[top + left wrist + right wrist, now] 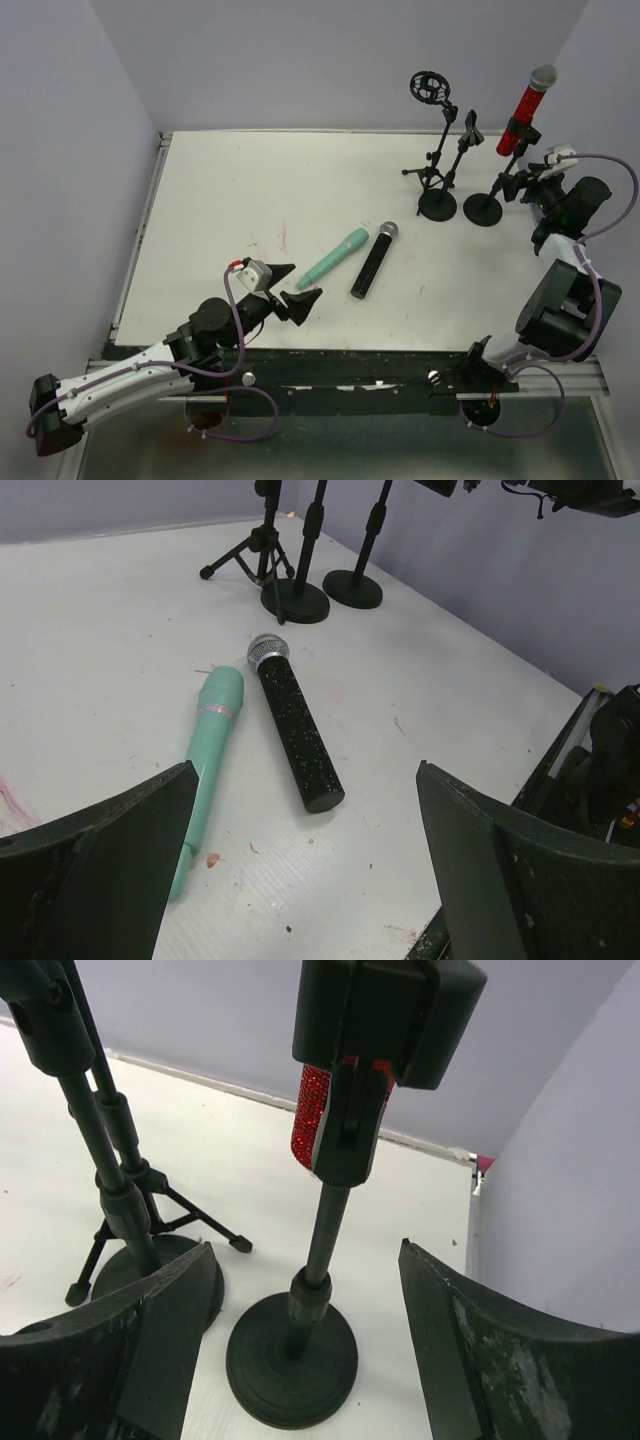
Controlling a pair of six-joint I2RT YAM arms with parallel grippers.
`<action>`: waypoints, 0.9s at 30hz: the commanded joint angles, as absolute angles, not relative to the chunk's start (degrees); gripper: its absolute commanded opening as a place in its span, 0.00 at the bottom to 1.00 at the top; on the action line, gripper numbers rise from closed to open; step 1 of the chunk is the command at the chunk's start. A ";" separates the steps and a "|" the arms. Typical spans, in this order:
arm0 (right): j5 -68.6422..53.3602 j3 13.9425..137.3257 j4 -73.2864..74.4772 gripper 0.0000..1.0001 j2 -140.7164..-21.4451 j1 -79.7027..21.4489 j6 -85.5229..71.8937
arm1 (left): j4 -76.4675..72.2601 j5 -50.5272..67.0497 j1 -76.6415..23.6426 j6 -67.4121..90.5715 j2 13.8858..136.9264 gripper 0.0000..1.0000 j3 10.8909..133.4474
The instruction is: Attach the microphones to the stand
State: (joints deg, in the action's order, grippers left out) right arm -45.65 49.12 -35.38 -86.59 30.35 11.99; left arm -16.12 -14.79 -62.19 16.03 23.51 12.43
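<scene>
The red microphone [527, 108] with a silver mesh head sits upright in the clip of the right stand [484, 208]; its red body [312, 1120] shows in the right wrist view above that stand's pole [322, 1240]. The mint-green microphone [334, 257] and the black microphone [372, 262] lie side by side on the table, also seen in the left wrist view as the green one [208, 750] and the black one [296, 725]. My left gripper [300, 290] is open and empty just left of the green microphone. My right gripper [522, 180] is open beside the right stand.
Two more black stands are at the back right: a round-base stand [438, 203] with an empty clip and a tripod stand [428, 175] with a ring shock mount. The table's right edge and the purple wall [560, 1210] are close to the right gripper.
</scene>
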 commanded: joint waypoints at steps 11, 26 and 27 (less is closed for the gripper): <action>-50.09 49.74 -8.11 0.87 -74.72 36.39 20.64 | -13.36 -12.66 -61.52 17.49 20.74 0.99 12.22; -74.04 54.22 20.46 1.00 -72.68 30.26 29.15 | -14.59 -10.20 -60.03 18.45 21.36 0.98 12.30; -70.61 54.32 20.39 1.00 -72.51 27.80 29.88 | -14.68 -9.93 -59.68 18.89 21.53 0.98 12.30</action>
